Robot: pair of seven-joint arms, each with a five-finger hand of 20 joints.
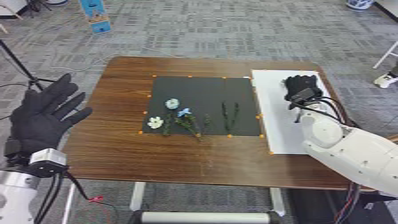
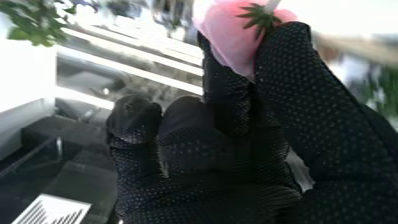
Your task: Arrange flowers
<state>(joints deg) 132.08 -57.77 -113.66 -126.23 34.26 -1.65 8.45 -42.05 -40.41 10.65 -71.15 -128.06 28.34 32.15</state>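
In the head view, a flat black square mat (image 1: 240, 90) lies on the brown wooden worktop (image 1: 160, 165). A pale blue round flower (image 1: 171, 103), a small bright blue flower (image 1: 184, 112) and a white open flower (image 1: 155, 122) are on the left part of the mat. Two thin green stems (image 1: 235, 116) are on its right part. They all lie loose, but my guess is that these bits are already placed. A long white sheet (image 1: 284, 135) is just right of the mat. It may be where the flowers are picked up from, but I can't be sure. The right hand (image 1: 302, 87) is over the sheet, to the right of the mat. The left hand (image 1: 40, 117) is well left of the mat, open and holding nothing.

In the right wrist view, the right hand pinches a pink flower with green leafy tips (image 2: 226, 35) between its thumb and fingers. That one is picked up but not put down yet. So the job isn't done yet.
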